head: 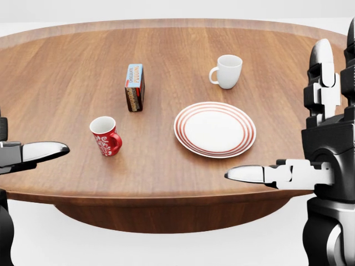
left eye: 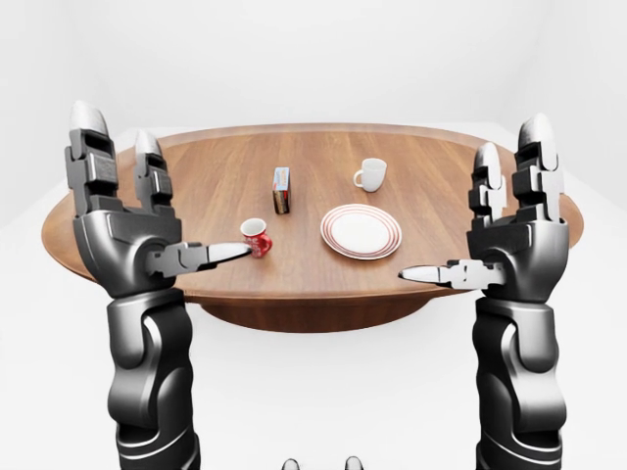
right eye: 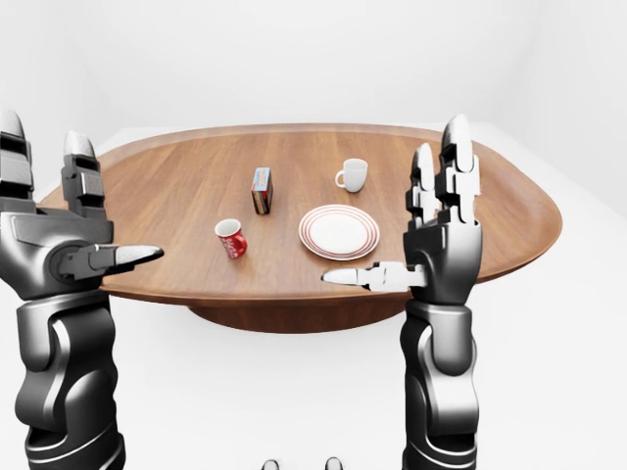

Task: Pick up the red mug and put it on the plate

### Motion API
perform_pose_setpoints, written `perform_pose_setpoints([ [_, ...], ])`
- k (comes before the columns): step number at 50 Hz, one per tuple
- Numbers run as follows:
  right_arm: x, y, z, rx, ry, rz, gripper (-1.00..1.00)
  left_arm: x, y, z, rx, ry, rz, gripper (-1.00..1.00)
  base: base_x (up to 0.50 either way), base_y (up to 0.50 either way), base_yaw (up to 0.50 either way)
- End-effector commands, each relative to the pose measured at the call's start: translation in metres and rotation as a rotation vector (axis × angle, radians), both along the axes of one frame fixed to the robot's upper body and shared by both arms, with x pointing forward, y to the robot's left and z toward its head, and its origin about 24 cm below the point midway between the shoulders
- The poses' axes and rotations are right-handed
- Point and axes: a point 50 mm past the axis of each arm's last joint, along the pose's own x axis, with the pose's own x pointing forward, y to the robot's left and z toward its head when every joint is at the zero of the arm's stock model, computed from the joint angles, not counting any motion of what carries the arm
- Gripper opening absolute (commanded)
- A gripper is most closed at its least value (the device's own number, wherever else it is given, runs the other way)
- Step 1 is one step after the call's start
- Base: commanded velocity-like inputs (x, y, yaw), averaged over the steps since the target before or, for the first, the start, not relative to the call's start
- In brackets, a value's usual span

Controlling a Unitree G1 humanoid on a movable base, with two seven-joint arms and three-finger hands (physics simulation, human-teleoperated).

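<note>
The red mug (head: 105, 136) stands upright on the round wooden table (head: 66, 72), left of centre in the head view. The white plate with red rings (head: 215, 129) lies to its right, empty. My left hand (left eye: 147, 211) is raised at the left with fingers spread open, its thumb tip near the mug in the left-eye view but apart from it. My right hand (left eye: 495, 215) is raised at the right, fingers open, holding nothing, lower right of the plate.
A white mug (head: 227, 71) stands above the plate in the head view. A small upright box (head: 134, 87) stands above the red mug. The table's near edge (head: 166, 199) runs between my two hands.
</note>
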Motion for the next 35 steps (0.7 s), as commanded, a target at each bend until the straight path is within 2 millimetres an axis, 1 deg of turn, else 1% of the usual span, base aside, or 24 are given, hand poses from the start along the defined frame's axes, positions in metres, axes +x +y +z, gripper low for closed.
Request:
perform_pose_setpoints([
  [1, -0.0038, -0.0001, 0.0047, -0.008, -0.026, 0.001, 1.0, 0.0005, 0.0025, 0.0039, -0.015, -0.013, 0.004, 1.0, 0.0, 0.5, 0.0],
  [10, -0.0039, -0.0001, 0.004, -0.012, -0.023, 0.001, 1.0, 0.0026, 0.0022, 0.0002, -0.009, 0.006, 0.002, 1.0, 0.0, 0.5, 0.0],
  [33, -0.0059, 0.0005, 0.0043, -0.021, -0.025, -0.017, 1.0, 0.0009, 0.0054, 0.003, -0.017, -0.007, 0.008, 1.0, 0.0, 0.5, 0.0],
  [35, -0.0051, -0.0004, 0.0035, -0.021, -0.02, -0.028, 1.0, 0.001, 0.0049, 0.0019, -0.016, -0.002, 0.007, 1.0, 0.0, 0.13, 0.0],
])
